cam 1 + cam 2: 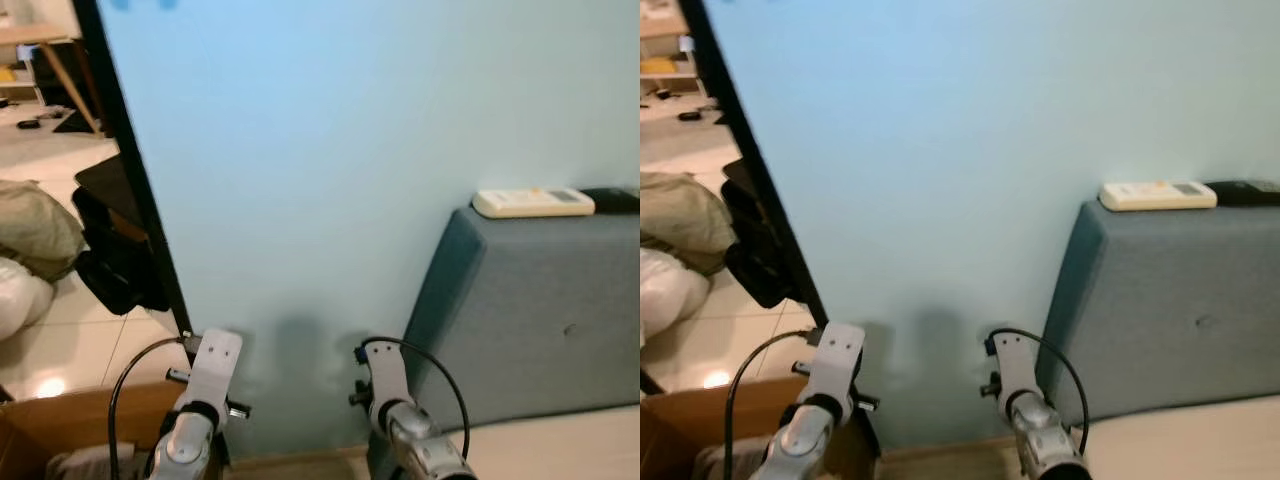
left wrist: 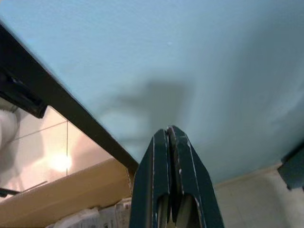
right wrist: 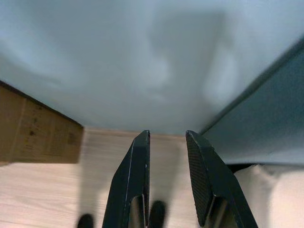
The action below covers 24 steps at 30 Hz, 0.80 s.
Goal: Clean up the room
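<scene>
A pale blue wall (image 1: 330, 180) blocks the way. Left of it sits a cardboard box (image 1: 70, 420). The left end effector (image 2: 172, 137) is pinched closed, empty. The right end effector (image 3: 166, 142) is slightly open, empty. Right of the wall, a white remote (image 1: 533, 202) lies on the grey headboard (image 1: 540, 310).

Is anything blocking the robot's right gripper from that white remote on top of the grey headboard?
Nothing visible does. The white remote lies atop the grey headboard, above and right of the right gripper, with only blue wall behind.
</scene>
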{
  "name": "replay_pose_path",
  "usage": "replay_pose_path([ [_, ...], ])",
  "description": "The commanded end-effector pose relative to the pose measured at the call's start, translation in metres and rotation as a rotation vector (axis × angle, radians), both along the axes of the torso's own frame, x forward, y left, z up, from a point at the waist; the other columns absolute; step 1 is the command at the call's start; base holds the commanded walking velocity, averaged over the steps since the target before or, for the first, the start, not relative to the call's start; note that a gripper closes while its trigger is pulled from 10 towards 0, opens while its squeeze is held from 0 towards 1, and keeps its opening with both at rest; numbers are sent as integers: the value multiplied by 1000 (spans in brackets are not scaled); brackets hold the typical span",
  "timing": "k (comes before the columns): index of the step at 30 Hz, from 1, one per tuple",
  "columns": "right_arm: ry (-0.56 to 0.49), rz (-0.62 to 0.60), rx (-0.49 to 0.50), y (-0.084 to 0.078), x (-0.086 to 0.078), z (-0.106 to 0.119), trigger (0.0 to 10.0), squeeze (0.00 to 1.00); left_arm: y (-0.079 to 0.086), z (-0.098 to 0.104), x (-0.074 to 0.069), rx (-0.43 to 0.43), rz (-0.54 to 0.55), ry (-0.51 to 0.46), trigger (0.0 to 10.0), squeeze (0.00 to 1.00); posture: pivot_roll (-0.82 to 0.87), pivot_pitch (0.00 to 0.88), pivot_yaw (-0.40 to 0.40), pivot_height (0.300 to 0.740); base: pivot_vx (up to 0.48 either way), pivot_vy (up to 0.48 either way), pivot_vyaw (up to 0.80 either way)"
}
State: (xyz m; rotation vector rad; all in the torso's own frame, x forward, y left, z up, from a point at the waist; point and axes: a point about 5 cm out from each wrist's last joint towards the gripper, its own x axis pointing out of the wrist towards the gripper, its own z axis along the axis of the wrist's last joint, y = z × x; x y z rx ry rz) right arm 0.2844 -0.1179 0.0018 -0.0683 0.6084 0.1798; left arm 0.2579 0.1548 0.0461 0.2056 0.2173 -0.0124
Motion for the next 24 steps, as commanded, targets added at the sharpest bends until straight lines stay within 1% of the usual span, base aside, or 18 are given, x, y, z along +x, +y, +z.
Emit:
replay_pose_path([
  [1, -24, -35, 10, -6, 2, 3, 10000, 0, 6, -4, 0, -32, 42, 30, 10000, 0, 31, 60, 26, 740, 0, 0, -800],
  [6, -50, -44, -6, -9, 4, 6, 10000, 0, 9, -3, 2, -39, 63, 25, 10000, 0, 26, 61, 25, 740, 0, 0, -800],
  [13, -67, -64, -33, -17, 5, 8, 10000, 0, 7, -2, 3, -59, 79, 10, 10000, 0, 14, 67, 16, 740, 0, 0, -800],
  [24, -60, -41, -50, -18, 5, 8, 10000, 0, 5, -3, 3, -61, 93, 6, 10000, 0, 8, 63, -16, 740, 0, 0, -800],
])
